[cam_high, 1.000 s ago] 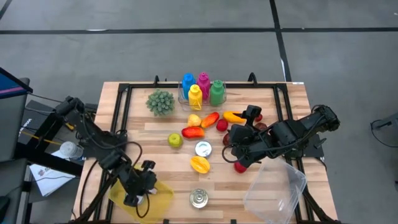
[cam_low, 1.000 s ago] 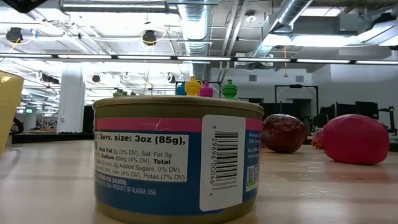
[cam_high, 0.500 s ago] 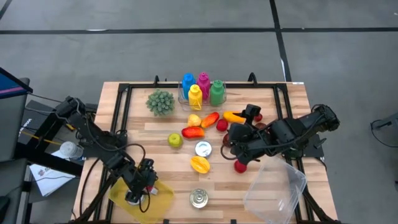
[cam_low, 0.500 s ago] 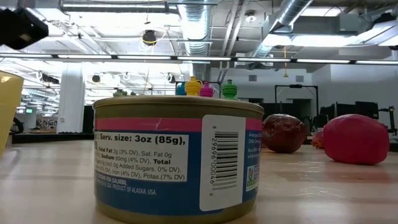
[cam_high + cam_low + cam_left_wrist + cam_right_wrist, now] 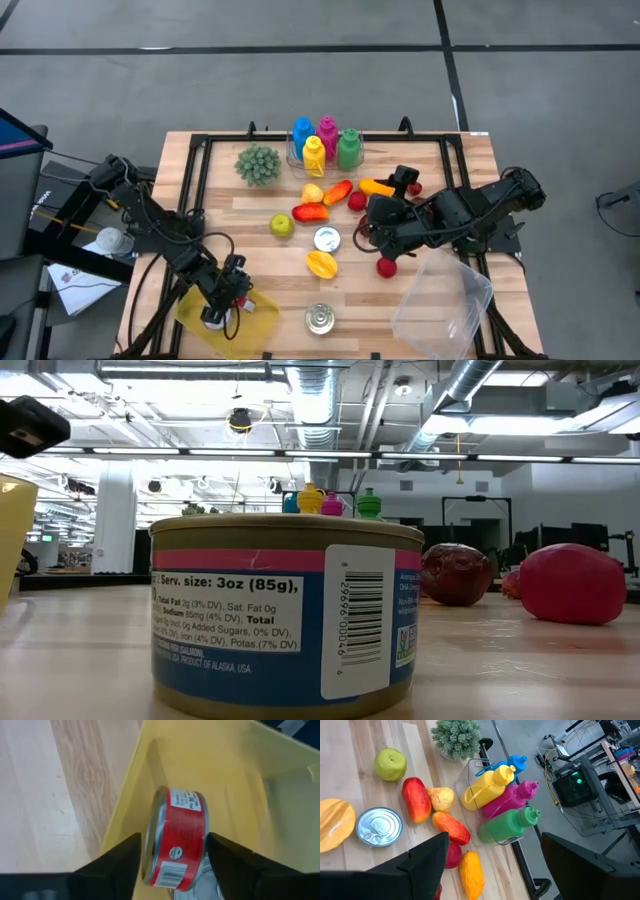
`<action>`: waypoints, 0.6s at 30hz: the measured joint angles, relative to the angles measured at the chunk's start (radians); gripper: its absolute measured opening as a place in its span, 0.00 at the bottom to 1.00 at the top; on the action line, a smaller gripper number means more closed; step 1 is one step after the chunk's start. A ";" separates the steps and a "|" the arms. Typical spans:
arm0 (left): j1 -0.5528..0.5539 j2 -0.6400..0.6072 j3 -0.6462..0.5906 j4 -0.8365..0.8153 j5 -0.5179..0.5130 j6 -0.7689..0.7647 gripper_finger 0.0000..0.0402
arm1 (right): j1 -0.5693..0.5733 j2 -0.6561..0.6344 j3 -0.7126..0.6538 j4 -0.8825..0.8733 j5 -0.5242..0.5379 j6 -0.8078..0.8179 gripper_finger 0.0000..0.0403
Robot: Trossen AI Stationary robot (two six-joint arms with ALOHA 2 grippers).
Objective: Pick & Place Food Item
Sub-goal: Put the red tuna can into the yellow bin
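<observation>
Left end effector [image 5: 222, 300] is positioned over the yellow tray [image 5: 258, 322] at the near left corner of the worktop [image 5: 240, 215]. The left wrist view shows a red-labelled can [image 5: 177, 837] lying on its side inside the yellow tray, between the two dark fingers [image 5: 122, 860]. The fingers stand close against both sides of the can, with no clear gap; they appear to be closing on it. Judgement: this can has been delivered to the tray but is not yet released.

Right end effector [image 5: 372, 238] hangs over the food cluster at mid-worktop, its fingers spread wide in the right wrist view and nothing between them. It is near a red fruit [image 5: 386, 267] and beside the clear plastic container [image 5: 445, 300], which appears empty.

Outstanding items on the worktop: a closed can [image 5: 327, 239], a second can [image 5: 320, 319] near the front edge, a green apple [image 5: 282, 226], an orange piece [image 5: 321, 264], a red pepper [image 5: 310, 212], and further fruit by the bottle rack [image 5: 325, 143]. The potted plant [image 5: 258, 164] is undisturbed.

Assessment: one placement is not yet complete. Most food items are not yet moved, and the left arm has not yet cleared the tray.
</observation>
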 joint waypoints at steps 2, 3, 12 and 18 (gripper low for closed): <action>0.000 0.000 -0.016 0.013 0.002 0.000 0.45 | 0.000 0.000 0.000 0.000 0.000 0.000 0.77; 0.000 0.000 -0.022 0.021 0.006 0.000 0.43 | 0.000 0.000 0.000 0.000 0.000 0.000 0.77; 0.003 0.000 -0.025 0.063 0.034 -0.069 0.34 | 0.000 0.000 0.000 -0.001 0.000 -0.002 0.77; 0.006 -0.010 -0.025 0.190 0.118 -0.192 0.34 | 0.000 0.000 0.000 -0.001 0.000 -0.003 0.77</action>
